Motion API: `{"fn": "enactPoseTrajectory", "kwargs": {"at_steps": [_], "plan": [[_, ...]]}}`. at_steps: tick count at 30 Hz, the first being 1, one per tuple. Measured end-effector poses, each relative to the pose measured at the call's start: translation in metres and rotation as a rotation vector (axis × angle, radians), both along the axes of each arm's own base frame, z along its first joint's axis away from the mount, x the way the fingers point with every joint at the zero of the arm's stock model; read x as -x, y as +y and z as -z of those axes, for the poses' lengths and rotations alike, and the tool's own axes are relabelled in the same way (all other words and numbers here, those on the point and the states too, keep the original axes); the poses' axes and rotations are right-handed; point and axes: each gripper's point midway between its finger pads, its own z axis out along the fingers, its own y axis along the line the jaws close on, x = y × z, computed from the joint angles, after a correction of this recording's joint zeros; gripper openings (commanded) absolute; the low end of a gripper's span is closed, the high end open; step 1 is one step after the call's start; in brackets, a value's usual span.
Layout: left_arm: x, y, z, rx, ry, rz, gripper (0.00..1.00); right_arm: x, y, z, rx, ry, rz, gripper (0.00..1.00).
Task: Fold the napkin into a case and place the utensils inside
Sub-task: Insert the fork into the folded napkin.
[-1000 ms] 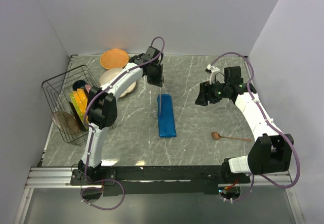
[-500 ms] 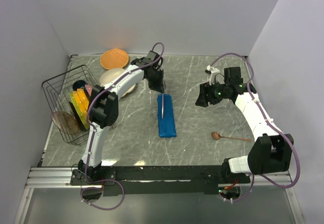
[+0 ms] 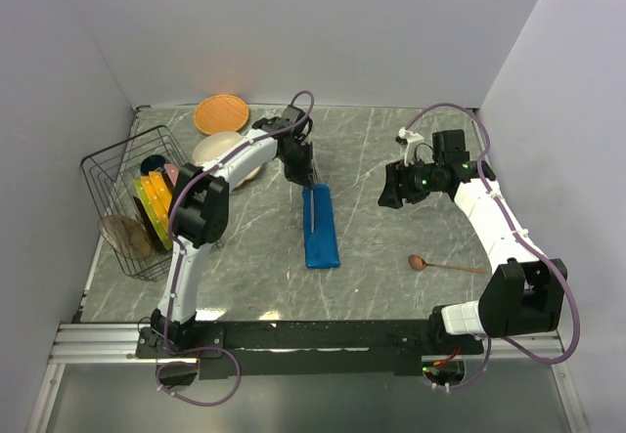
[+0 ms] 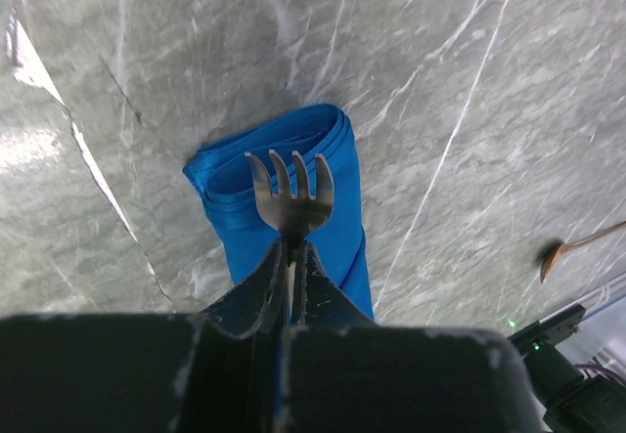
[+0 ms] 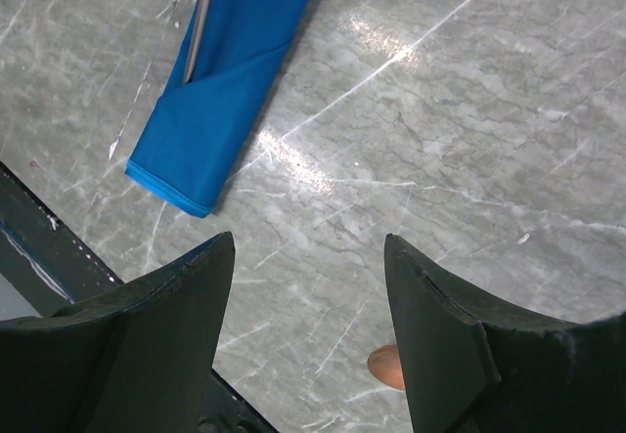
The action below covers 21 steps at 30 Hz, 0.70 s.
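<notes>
The bright blue napkin, folded into a narrow case, lies lengthwise at the table's middle. My left gripper hangs over its far end, shut on the neck of a metal fork, tines pointing away over the cloth. The fork's handle runs along the napkin, its tip at a diagonal fold edge. The wooden spoon lies on the marble to the right. My right gripper hovers open right of the napkin, and the spoon's bowl peeks between its fingers.
A wire rack with several coloured plates stands at the left edge, a brown plate leaning at its front. An orange plate and a cream dish sit at the back left. Walls close in the back and sides.
My left gripper has come down and slightly nearer with the fork, bringing it low over the napkin's far end. The right arm has stayed put.
</notes>
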Motion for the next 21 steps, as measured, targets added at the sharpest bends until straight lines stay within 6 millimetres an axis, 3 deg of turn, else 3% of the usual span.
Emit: {"fn": "enactPoseTrajectory", "kwargs": {"at_steps": [14,21], "plan": [[0.021,0.006,0.02,-0.005,0.104,-0.014,0.01,0.001,0.0,0.001,-0.001,0.001,-0.006,0.7],[0.032,0.01,0.03,-0.015,0.152,-0.025,0.01,0.013,0.007,0.014,-0.001,-0.005,-0.055,0.47]]}}
